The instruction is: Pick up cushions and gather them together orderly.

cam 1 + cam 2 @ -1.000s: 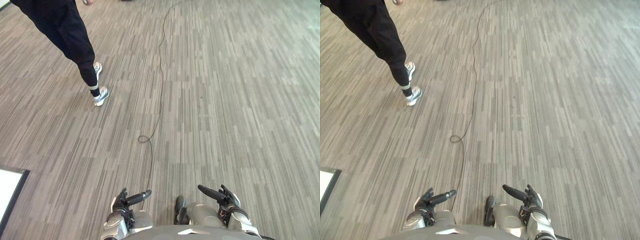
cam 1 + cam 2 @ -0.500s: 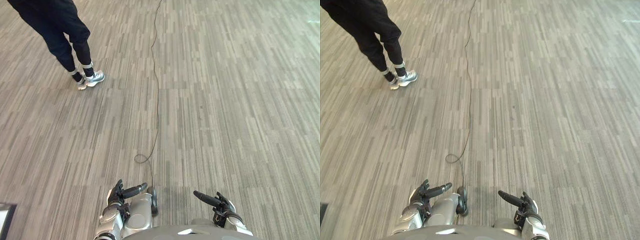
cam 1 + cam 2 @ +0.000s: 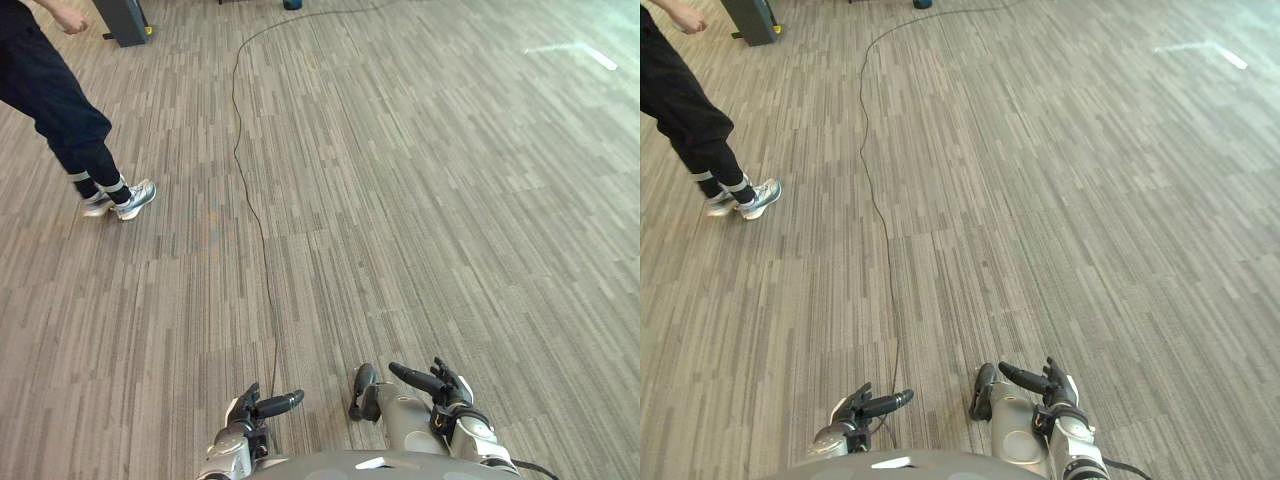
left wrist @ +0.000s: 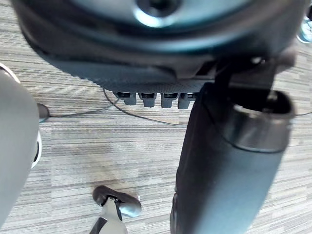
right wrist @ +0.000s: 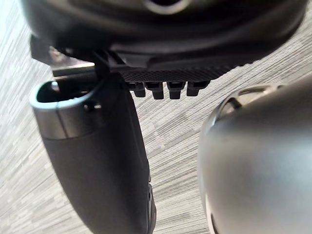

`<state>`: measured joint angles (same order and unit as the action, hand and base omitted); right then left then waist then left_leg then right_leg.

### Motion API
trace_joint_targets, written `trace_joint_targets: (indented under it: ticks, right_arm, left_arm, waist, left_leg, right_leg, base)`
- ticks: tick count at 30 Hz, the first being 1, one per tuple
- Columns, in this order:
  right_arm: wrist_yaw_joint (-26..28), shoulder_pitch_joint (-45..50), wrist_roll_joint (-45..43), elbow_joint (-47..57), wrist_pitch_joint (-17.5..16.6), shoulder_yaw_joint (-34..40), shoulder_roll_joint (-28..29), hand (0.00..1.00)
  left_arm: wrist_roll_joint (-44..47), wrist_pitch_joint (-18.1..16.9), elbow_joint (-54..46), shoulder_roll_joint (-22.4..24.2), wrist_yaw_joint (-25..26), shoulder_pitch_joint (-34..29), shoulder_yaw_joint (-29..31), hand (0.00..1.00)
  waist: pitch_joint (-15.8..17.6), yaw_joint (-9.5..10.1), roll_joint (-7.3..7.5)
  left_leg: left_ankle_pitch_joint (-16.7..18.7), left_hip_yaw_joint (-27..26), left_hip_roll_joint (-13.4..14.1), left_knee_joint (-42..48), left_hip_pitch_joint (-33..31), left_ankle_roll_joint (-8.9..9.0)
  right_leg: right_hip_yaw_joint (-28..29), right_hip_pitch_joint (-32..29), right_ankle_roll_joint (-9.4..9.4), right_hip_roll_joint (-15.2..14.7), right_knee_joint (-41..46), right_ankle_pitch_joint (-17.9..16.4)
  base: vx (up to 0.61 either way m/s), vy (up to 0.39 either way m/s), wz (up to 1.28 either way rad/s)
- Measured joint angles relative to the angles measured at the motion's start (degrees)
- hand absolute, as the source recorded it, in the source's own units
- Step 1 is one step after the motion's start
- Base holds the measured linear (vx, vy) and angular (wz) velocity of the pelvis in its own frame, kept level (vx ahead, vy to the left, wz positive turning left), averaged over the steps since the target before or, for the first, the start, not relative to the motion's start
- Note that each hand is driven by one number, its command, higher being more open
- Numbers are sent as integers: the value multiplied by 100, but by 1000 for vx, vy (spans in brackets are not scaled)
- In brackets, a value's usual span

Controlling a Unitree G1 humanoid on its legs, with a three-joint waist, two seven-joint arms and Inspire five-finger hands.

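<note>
Cushions: cannot tell where they lie; both hands are bare of them
Left hand (image 3: 250,412): low at the near edge, held level over the floor; fingers loosely straight, thumb jutting inward toward the other hand, nothing in the palm; the left wrist view has its fingers (image 4: 148,99) as a short even row at the palm's edge, with the thumb standing thick beside them
Right hand (image 3: 447,388): near edge, on the robot's right and a little further forward than the left; fingers relaxed and spread, thumb reaching inward, nothing held; the right wrist view shows the same short row of fingers past the palm
Hands together: apart, not touching, the thumbs pointing toward each other
Floor (image 3: 420,200): flat covering of narrow grey and brown stripes, laid in broad bands that run away from the robot
Open room: the striped floor runs unbroken ahead and to the right as far as the far edge
Person (image 3: 55,110): well ahead on the left, dark trousers, pale sports shoes (image 3: 133,198) set on the floor, one hand showing at the far left corner
Far edge: a dark stand (image 3: 122,18) with a yellow spot at its foot, beyond the person; a pale streak of light (image 3: 580,50) on the floor at far right
</note>
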<state>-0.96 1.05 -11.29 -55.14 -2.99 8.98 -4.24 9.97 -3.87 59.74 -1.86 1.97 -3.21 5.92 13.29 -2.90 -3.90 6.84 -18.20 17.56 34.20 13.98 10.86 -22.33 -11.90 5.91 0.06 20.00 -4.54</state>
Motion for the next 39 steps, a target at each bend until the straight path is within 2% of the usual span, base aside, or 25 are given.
trace_joint_targets:
  ticks: [1,5,8,10,12,15,16,17,18,19,20,21,23,25,27,28,29,30,31,32,33,34,35,37,39]
  right_arm:
    - [-8,102,-2,67,16,-13,8,100]
    - [-59,233,-19,67,37,-142,96,100]
    - [-81,227,-20,-46,65,-160,102,100]
    - [-97,228,-18,-69,82,-171,110,100]
    - [-96,227,-16,-89,81,-172,101,100]
    - [-143,319,-11,-149,93,-165,156,100]
    - [-159,440,-14,-124,93,-152,221,100]
    - [-157,442,-11,-126,85,-150,231,100]
    - [-137,410,-6,-139,75,-111,349,100]
    - [-131,399,-2,-126,65,-107,385,100]
    - [-91,371,-3,-127,33,-117,398,100]
    - [-49,322,8,-126,34,-128,374,100]
    - [-1,305,59,-69,20,-216,290,100]
    - [7,177,109,-61,-85,-402,150,100]
    - [7,72,109,-83,-80,-404,104,100]
    - [5,44,93,-80,-62,-391,104,100]
    - [-15,-12,93,-90,-56,-393,116,100]
    - [-15,-25,92,-94,-50,-393,116,100]
    - [-15,-36,94,-118,-49,-392,72,100]
    - [-5,-110,86,-137,-67,-337,16,100]
    - [2,-176,90,-142,-88,-268,-27,100]
    - [2,-176,90,-142,-87,-255,-26,100]
    - [10,-178,87,-169,-60,-43,-4,100]
    - [-26,-114,100,-192,43,-11,-27,100]
    - [-35,-53,99,-194,36,-20,-15,100]
  left_arm:
    - [-34,-14,-209,55,17,-57,220,100]
    - [-51,-91,-623,15,18,-105,259,100]
    - [-46,-199,-863,48,19,-95,185,100]
    - [-44,-226,-905,55,16,-45,178,100]
    - [-33,-228,-884,52,60,-36,160,100]
    - [143,-169,-715,-121,93,-124,188,100]
    - [156,-172,-709,-160,150,-181,193,100]
    - [167,-173,-708,-165,151,-180,195,100]
    - [173,-191,-658,-247,149,-124,175,100]
    - [173,-186,-632,-292,145,-113,152,100]
    - [173,-170,-514,-383,143,-68,111,100]
    - [177,-127,-358,-410,184,-24,72,100]
    - [184,-120,-331,-394,226,-59,-117,100]
    - [206,-109,-269,-381,267,-80,-261,100]
    - [201,-108,-204,-376,250,-26,-371,100]
    - [198,-102,-188,-375,252,-3,-396,100]
    - [175,-101,-175,-390,249,5,-445,100]
    - [167,-102,-163,-398,248,-14,-457,100]
    - [167,-102,-87,-376,247,-23,-468,100]
    - [167,-103,-30,-281,254,19,-440,100]
    - [145,-105,-34,-189,236,26,-430,100]
    - [139,-105,-34,-184,233,28,-430,100]
    - [70,-105,-41,-119,178,30,-417,100]
    - [69,-125,-168,-11,154,-85,43,100]
    - [66,-184,-318,8,162,-140,191,100]
  waist:
    - [13,14,-21]
    - [82,69,183]
    - [114,200,256]
    - [126,269,282]
    - [137,279,267]
    - [56,373,381]
    - [-145,393,447]
    - [-157,392,474]
    - [-182,417,661]
    - [-184,417,722]
    - [-177,394,853]
    - [-119,319,841]
    - [-80,298,714]
    - [-41,222,590]
    - [-25,206,552]
    - [-24,187,550]
    - [10,109,583]
    - [21,77,596]
    - [63,3,543]
    - [130,-12,346]
    - [166,-24,215]
    - [166,-27,215]
    - [168,-52,140]
    - [183,-43,17]
    - [202,-13,27]
  left_leg:
    - [20,184,315,1544,-502,-20]
    - [464,121,306,2557,-1460,-206]
    - [805,131,-225,1134,-2197,-505]
    - [680,510,-733,-364,-2607,-510]
    - [107,960,-1096,-1867,-2804,-362]
    - [-749,983,-1156,-2177,-2889,-731]
    - [-1052,899,-1188,-1920,-2908,-1022]
    - [-1047,881,-1194,-1849,-2909,-1023]
    - [-707,607,-1239,-1731,-2703,-1012]
    - [-618,534,-1279,-1722,-2594,-1055]
    - [-399,412,-1377,-1721,-2298,-1104]
    - [-81,329,-1434,-1704,-1778,-1168]
    - [199,191,-1366,-1966,-1099,-1136]
    - [255,-99,-1186,-2583,-335,-1036]
    - [257,-337,-1057,-2869,-42,-977]
    - [248,-427,-1034,-2996,68,-961]
    - [254,-535,-1039,-3174,287,-910]
    - [281,-537,-1061,-3208,368,-850]
    - [366,-491,-1039,-3219,575,-704]
    - [389,-482,-860,-3158,742,-666]
    - [352,-423,-715,-2811,694,-584]
    - [352,-417,-707,-2787,687,-583]
    - [303,-198,-449,-1806,408,-483]
    - [4,253,175,970,-433,-81]
    - [264,169,287,1873,-786,-67]
  right_leg:
    - [130,501,65,313,-351,-51]
    - [649,1641,117,670,-1101,-192]
    - [1223,2286,62,668,-1557,-200]
    - [1628,2552,-43,587,-1744,-286]
    - [2019,2723,-157,526,-1837,-433]
    - [2610,3085,-329,383,-1789,-870]
    - [2752,2977,-505,260,-1330,-1069]
    - [2751,2891,-543,239,-1097,-1131]
    - [2620,2242,-798,48,460,-1303]
    - [2520,1970,-909,-40,1120,-1238]
    - [2283,1480,-1334,-316,2423,-893]
    - [1678,1191,-1275,-790,3468,-872]
    - [1038,958,-878,-1178,3819,-1123]
    - [473,264,-660,-1181,3148,-1276]
    - [60,-237,-688,-1012,1966,-1184]
    - [-85,-385,-692,-911,1218,-940]
    - [-140,-461,-713,-713,-248,-267]
    - [-108,-460,-685,-664,-588,56]
    - [-2,-327,-370,-592,-666,961]
    - [30,-326,-75,-425,-345,766]
    - [34,-387,-32,-410,61,360]
    - [33,-389,-31,-411,75,347]
    - [9,-255,-16,-371,299,-25]
    - [79,654,9,85,-219,-242]
    - [235,1235,37,298,-659,-263]
  base:
    - [509,-222,-41]
    - [457,-131,-69]
    - [425,-17,-88]
    - [469,94,-106]
    - [457,122,-105]
    - [549,164,-103]
    - [609,174,-78]
    - [565,184,-81]
    - [534,216,-56]
    - [623,235,-66]
    - [522,176,-40]
    - [518,144,-37]
    - [533,147,-42]
    - [534,65,-66]
    - [388,-15,-48]
    - [480,-111,-29]
    - [507,-146,-18]
    - [638,-205,-4]
    - [545,-177,-9]
    - [636,-219,-14]
    - [415,-147,-18]
    - [505,-252,-3]
    - [500,-268,5]
    - [589,-280,-16]
    - [413,-106,-42]
